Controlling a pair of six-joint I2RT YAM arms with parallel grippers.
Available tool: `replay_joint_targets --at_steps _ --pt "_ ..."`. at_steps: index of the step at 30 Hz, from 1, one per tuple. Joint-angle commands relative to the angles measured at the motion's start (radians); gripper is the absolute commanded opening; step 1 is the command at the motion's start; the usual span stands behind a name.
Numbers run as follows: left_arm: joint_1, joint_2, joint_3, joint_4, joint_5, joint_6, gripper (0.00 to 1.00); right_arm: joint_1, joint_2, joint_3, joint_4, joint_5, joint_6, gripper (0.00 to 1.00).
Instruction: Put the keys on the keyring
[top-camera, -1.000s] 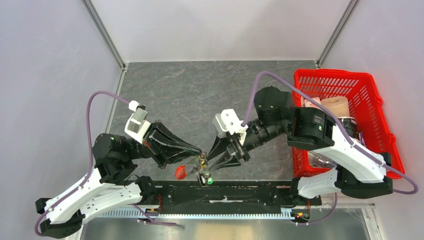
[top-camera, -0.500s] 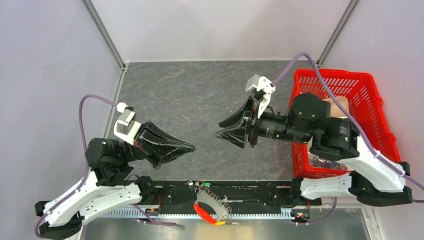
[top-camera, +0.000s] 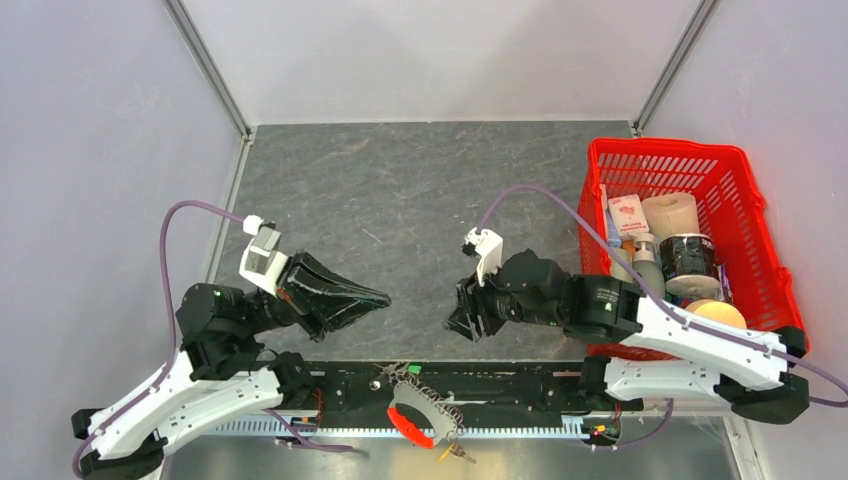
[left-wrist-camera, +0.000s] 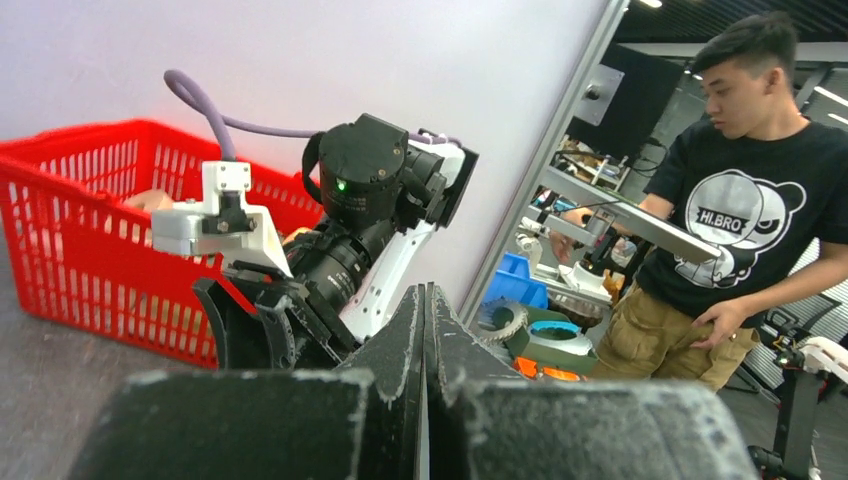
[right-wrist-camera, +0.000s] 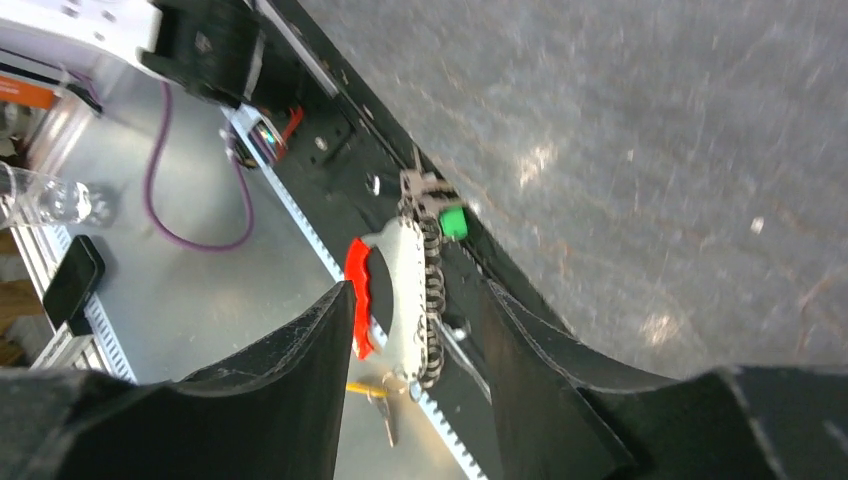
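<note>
The keyring (top-camera: 418, 408) lies off the near edge of the counter (top-camera: 400, 190), across the black rail (top-camera: 520, 385) between the two arm bases. Its long axis runs slantwise out from the counter edge, towards me and to the right. The small green tag (top-camera: 414, 370) sits at the far end, just beside the counter's lip. The red fob (top-camera: 405, 427) curves along its left side, with a pale piece and a coil of spring next to it. The yellow-tagged key (top-camera: 443, 457) is at the near end, pointing out over the ribbed silver strip; I cannot tell whether it is actually on the ring. Just beyond the rail, the right arm (top-camera: 600, 305) holds the right jaws well above the counter, parted fairly wide with nothing between them. The right wrist view looks down through that gap at the fob and the key. The left arm (top-camera: 215, 320) keeps the left jaws pressed tight together and empty, their tips aimed across at the right ones, well apart from them. The wall post hems the left edge of the counter. The red basket (top-camera: 740, 170), packed with bottles and rolls, takes up the right side. A man in a black T-shirt (left-wrist-camera: 760, 200) stands beyond the cell.
</note>
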Motion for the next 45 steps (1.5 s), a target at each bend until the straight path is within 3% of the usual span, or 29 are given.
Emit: replay_joint_targets --at_steps 1,7,10,13,22,31,40,45 --pt "0.002 -0.031 -0.027 -0.068 -0.051 0.02 0.02 0.002 -0.045 -0.14 0.026 -0.042 0.154 0.56" --pt "0.002 -0.103 -0.053 -0.235 -0.121 0.032 0.08 0.004 -0.111 -0.379 0.159 -0.282 0.22 0.54" --pt "0.002 -0.156 -0.08 -0.297 -0.157 0.013 0.15 0.031 -0.092 -0.409 0.2 -0.385 0.221 0.5" --pt "0.002 -0.2 -0.109 -0.34 -0.184 -0.016 0.18 0.125 0.0 -0.364 0.196 -0.394 0.225 0.5" --pt "0.002 -0.284 -0.127 -0.467 -0.235 -0.019 0.22 0.418 0.197 -0.286 0.171 -0.087 0.375 0.56" --pt "0.002 -0.341 -0.132 -0.501 -0.234 -0.015 0.23 0.633 0.453 -0.096 -0.024 0.221 0.462 0.56" --pt "0.002 -0.418 -0.152 -0.528 -0.231 -0.047 0.23 0.76 0.469 -0.158 -0.083 0.402 0.473 0.56" --pt "0.002 -0.44 -0.181 -0.526 -0.237 -0.045 0.23 0.802 0.48 -0.168 -0.061 0.466 0.385 0.58"
